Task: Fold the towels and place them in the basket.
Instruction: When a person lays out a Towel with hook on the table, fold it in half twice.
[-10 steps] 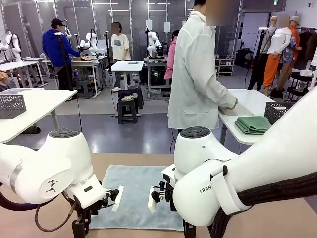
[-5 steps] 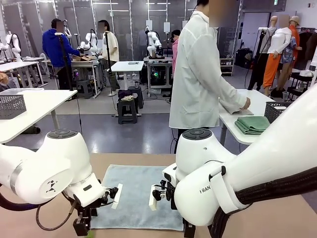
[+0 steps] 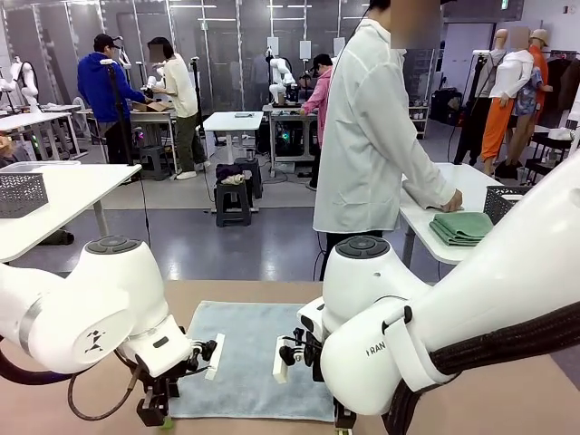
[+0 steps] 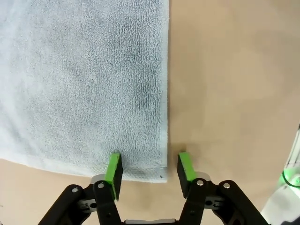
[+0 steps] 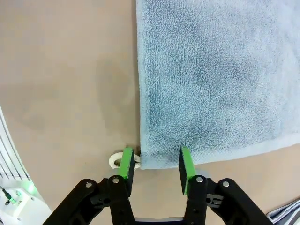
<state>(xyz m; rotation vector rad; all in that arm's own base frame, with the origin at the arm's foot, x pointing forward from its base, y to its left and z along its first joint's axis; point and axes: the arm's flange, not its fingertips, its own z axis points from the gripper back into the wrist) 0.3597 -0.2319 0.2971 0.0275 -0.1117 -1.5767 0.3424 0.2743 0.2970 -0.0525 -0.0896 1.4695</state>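
Observation:
One light blue-grey towel lies flat on the tan table between my two arms. In the left wrist view the towel has its near corner between the green pads of my left gripper. The jaws stand partly apart, astride that corner. In the right wrist view my right gripper straddles the towel's other near corner, beside its white loop tag. A gap still shows between those pads. No basket is in view on the tan table.
A person in a white coat works at a neighbouring white table with folded dark green cloths and a dark lattice bin. Another bin stands on a table at the left. Bare tan tabletop flanks the towel.
Both grippers' jaws have narrowed around the towel's near corners, and the left gripper has sunk slightly. The person at the far table has reached over to the green cloths.

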